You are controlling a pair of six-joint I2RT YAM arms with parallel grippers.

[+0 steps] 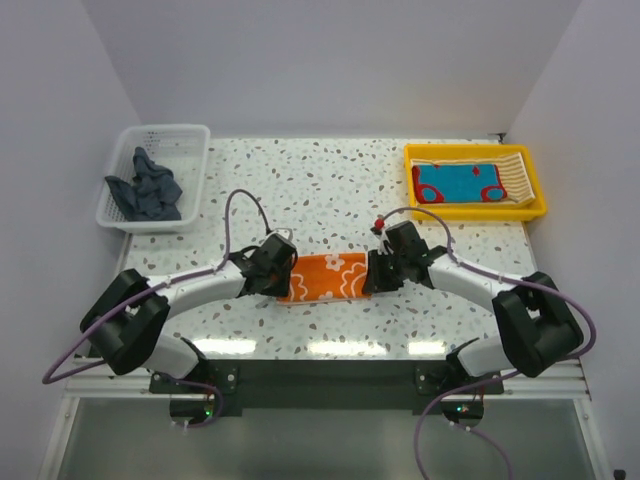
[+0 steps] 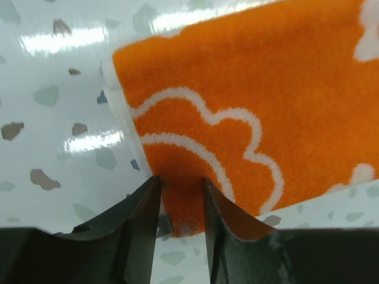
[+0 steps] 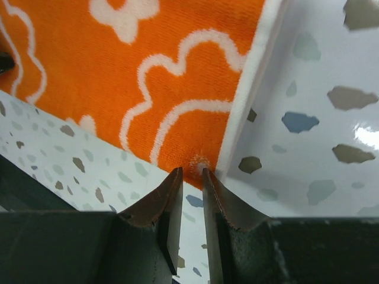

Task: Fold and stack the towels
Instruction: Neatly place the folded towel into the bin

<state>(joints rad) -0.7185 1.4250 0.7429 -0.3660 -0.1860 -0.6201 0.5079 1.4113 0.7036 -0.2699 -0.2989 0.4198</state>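
An orange towel (image 1: 328,277) with white flower prints lies stretched left to right at the table's middle front. My left gripper (image 1: 283,276) is part open at its left end; in the left wrist view the towel's corner (image 2: 195,148) sits between the fingers (image 2: 142,231). My right gripper (image 1: 374,272) is slightly open at its right end; in the right wrist view the fingertips (image 3: 172,195) are apart over the corner of the towel (image 3: 177,77) beside its white hem. A dark blue-grey towel (image 1: 148,190) lies crumpled in the basket. A teal towel (image 1: 458,184) with red marks lies on a tan-and-white striped towel (image 1: 512,172) in the tray.
A white mesh basket (image 1: 186,137) stands at the back left. A yellow plastic tray (image 1: 478,211) stands at the back right. The speckled table (image 1: 320,190) runs between them, with walls on three sides.
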